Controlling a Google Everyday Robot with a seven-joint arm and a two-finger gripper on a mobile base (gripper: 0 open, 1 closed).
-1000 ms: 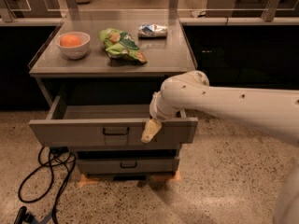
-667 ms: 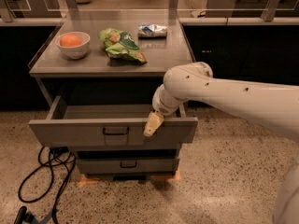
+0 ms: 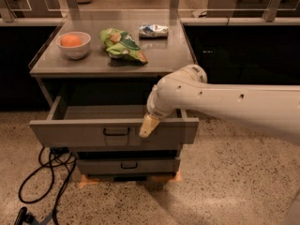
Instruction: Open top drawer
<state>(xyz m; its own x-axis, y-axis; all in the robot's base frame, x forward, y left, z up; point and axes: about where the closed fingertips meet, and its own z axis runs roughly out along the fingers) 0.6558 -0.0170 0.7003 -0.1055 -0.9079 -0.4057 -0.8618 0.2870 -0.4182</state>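
The top drawer (image 3: pixel 70 134) of the grey cabinet stands pulled out, and its plain grey tray interior (image 3: pixel 101 112) shows nothing inside. A small black handle (image 3: pixel 116 131) sits at the centre of its front. My gripper (image 3: pixel 147 127), on the end of the white arm (image 3: pixel 225 104) that comes in from the right, hangs in front of the drawer front's upper edge. It is just right of the handle and not on it.
A lower drawer (image 3: pixel 129 166) sits shut beneath. On the cabinet top (image 3: pixel 159 55) are a white bowl with an orange (image 3: pixel 72 43), a green snack bag (image 3: pixel 121 44) and a blue-white packet (image 3: pixel 153 30). Black cables (image 3: pixel 44 172) lie on the floor at the left.
The arm's elbow has risen a little and the gripper has shifted slightly up along the drawer front. The drawer stays pulled out as before.
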